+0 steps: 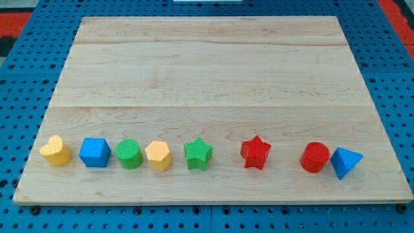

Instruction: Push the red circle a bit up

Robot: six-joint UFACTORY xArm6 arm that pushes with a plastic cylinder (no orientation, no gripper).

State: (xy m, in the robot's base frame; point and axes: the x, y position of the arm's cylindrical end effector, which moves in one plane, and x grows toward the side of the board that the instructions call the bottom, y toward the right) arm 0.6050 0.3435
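The red circle (315,157) stands near the view's bottom right on the wooden board (213,65). A blue triangle (345,162) touches its right side. A red star (255,152) lies to its left, with a gap between them. My tip and the rod do not show in the view.
A row of blocks runs along the view's bottom to the left: a green star (198,154), a yellow hexagon (158,155), a green circle (129,154), a blue cube (95,152) and a yellow heart (55,150). The board's bottom edge is close below the row.
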